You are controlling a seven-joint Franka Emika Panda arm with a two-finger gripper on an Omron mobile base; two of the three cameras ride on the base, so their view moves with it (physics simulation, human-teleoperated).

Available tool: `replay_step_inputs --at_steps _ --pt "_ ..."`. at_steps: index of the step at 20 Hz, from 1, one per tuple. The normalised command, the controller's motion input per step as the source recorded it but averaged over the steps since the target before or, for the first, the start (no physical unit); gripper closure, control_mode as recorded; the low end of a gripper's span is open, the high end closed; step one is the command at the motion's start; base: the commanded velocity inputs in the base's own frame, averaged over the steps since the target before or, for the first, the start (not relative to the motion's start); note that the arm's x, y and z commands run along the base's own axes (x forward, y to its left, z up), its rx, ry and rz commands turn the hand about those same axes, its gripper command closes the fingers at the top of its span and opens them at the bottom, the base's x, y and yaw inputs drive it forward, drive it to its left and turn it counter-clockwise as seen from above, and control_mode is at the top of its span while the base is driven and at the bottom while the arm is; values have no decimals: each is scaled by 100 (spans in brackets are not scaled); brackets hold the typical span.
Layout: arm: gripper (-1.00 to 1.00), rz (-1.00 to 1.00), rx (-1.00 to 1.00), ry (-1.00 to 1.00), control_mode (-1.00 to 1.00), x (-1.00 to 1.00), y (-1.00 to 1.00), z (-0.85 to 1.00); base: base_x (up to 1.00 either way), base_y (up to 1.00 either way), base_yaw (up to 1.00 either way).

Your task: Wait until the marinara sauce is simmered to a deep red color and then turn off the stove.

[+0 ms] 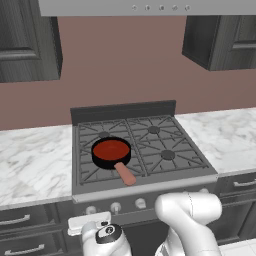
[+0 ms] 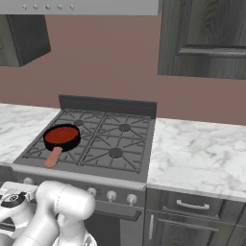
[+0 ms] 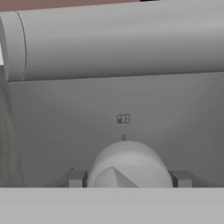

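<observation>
Marble counters flank the stove (image 1: 150, 145), marinara sauce (image 1: 111, 149) on its near-left burner.
Gripper (image 3: 128, 178) spread open around a knob (image 3: 127, 165), fingers either side.

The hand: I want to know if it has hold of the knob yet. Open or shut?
Open: hand has a fingertip on each side of the round knob, not visibly pressing it.

White marble counter (image 1: 30, 160) both sides; dark wall cabinets (image 2: 202, 38) above; drawers (image 2: 192, 205) below.

The gripper (image 3: 127, 179) fingertips (cut off low) straddle a knob (image 3: 127, 168), contact unclear.
</observation>
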Motion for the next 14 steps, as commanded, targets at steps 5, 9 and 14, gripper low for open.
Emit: replay_step_inputs --at_steps 5,9,14 --pt "100 0 0 0 -100 0 0 0 0 0 0" --pt "100 0 0 0 -100 0 0 0 0 0 0" --pt "100 0 0 0 -100 0 0 0 0 0 0"
